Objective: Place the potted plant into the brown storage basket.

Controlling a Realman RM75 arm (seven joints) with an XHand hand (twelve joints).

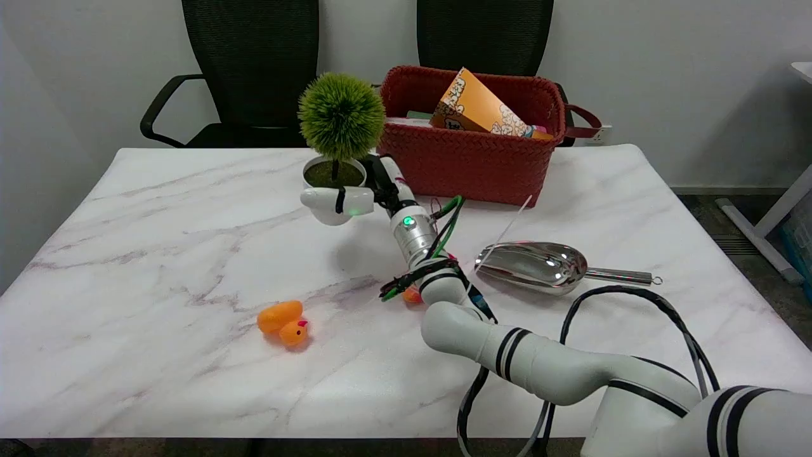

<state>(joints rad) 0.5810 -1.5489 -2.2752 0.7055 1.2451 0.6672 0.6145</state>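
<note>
The potted plant (pixel 341 120) has a round green pompom top on a thin stem in a white pot (pixel 333 190). My right hand (pixel 365 190) grips the pot, its fingers wrapped around the pot's side. The pot seems lifted slightly off the marble table; a shadow lies under it. The brown woven storage basket (pixel 469 162) stands just to the right of the plant, at the table's far side. It holds an orange snack box (pixel 479 108) leaning inside.
A shiny metal scoop (pixel 545 266) lies on the table right of my forearm. An orange rubber duck (pixel 284 322) sits at the near left, and another small orange thing (pixel 412 295) peeks out from under my arm. Two black chairs stand behind the table.
</note>
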